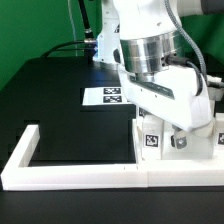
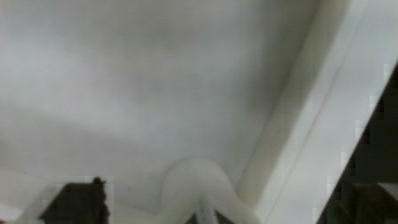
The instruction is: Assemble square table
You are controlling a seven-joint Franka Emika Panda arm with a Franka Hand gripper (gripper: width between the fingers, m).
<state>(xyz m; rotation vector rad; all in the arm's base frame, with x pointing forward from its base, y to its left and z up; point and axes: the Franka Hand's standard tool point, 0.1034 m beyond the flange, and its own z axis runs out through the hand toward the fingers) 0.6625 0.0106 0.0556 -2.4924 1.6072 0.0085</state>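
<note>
My gripper [image 1: 178, 141] is low at the exterior view's right, just behind the front border wall, and it hides most of the square table. A white tagged part [image 1: 150, 140] shows beside it, and another sits at the right edge [image 1: 220, 140]. In the wrist view the slab's white surface [image 2: 143, 90] fills the picture, with its raised rim [image 2: 302, 110] running alongside. The gripper [image 2: 228, 192] has its dark fingers [image 2: 80, 200] spread wide. A blurred white rounded shape [image 2: 199, 190], perhaps a leg, stands between them, touching neither.
The long white L-shaped border wall [image 1: 80, 175] runs along the front and up the exterior view's left side. The marker board [image 1: 108, 97] lies on the black table behind the gripper. Green backdrop and cables are at the back.
</note>
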